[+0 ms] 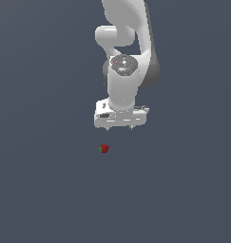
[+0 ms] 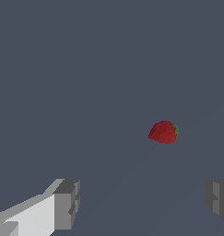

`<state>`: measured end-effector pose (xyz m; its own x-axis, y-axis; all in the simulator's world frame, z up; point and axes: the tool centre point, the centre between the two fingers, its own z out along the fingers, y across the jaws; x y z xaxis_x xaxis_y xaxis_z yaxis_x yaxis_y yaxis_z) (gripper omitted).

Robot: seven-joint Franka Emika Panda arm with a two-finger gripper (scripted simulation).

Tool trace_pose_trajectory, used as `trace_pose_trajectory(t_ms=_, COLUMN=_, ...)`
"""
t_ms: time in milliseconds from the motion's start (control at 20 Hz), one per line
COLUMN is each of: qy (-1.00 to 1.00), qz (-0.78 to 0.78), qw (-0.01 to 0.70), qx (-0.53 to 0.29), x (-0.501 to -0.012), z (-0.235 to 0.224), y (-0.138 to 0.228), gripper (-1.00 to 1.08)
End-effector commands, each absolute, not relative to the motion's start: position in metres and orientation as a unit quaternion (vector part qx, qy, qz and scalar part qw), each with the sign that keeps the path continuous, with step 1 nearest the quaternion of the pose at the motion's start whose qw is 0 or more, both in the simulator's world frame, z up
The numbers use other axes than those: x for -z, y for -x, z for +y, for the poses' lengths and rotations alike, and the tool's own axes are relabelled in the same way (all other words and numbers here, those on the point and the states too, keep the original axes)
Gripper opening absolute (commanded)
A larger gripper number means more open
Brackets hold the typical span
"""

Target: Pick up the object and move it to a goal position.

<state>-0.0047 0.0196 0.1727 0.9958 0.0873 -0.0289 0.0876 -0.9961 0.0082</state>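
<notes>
- I see my white arm (image 1: 122, 57) coming down from the top of the exterior view, wrist pointing down at the flat grey surface (image 1: 41, 190).
- Gripper (image 1: 120, 127) sits at the low end of the arm; only two short finger tips poke out under the white hand body there.
- Jaws are spread wide: in the wrist view one grey finger pad (image 2: 67, 205) is at one edge and the other finger pad (image 2: 219, 200) is at the opposite edge, big gap of bare surface between them.
- Nothing is between the jaws, and they touch nothing.
- The object (image 1: 103, 148) is a small dark-red strawberry-like lump with a green bit on one side, lying on the surface.
- In the exterior view it lies below the jaws, off toward the exterior view's left of them, clearly apart.
- In the wrist view the object (image 2: 164, 132) is ahead of the jaws, not in the gap, closer to the second pad's side than the first.
- Green bit faces away from the first pad.
- I cannot tell how high the jaws are above the surface.
</notes>
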Motion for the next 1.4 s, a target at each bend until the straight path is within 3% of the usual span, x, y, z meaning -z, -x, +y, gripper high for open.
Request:
trace_pose_trajectory(t_ms=0, qy=-0.998, qz=0.055, qw=0.005, qx=0.014, x=-0.171, z=0.018, y=0.004, gripper=1.0)
trace_pose_trajectory(t_ms=1350, qy=-0.939, qz=0.344, qw=0.006, qx=0.013, x=-0.125, z=-0.019, y=-0.009, gripper=1.0)
